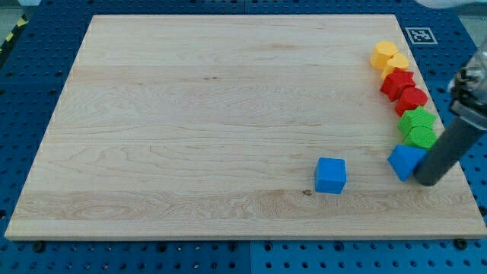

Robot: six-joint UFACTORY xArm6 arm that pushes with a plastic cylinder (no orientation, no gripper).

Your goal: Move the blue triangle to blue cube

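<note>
here our tip [428, 181] touches the blue triangle [405, 160] on its right side, near the bench's [190, 114] right edge; the blue cube [330, 175] sits apart, leftward; we have no fingers.

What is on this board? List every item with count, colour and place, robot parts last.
board: one, light wood, fills most of the view
blue cube: one, blue, lower middle-right
blue triangle: one, blue, right edge, at the foot of the column
green blocks: two, green, just above the blue triangle
red blocks: two, red, above the green ones
yellow blocks: two, yellow, top of the column
my tip: one, dark rod end, against the blue triangle's right side
</note>
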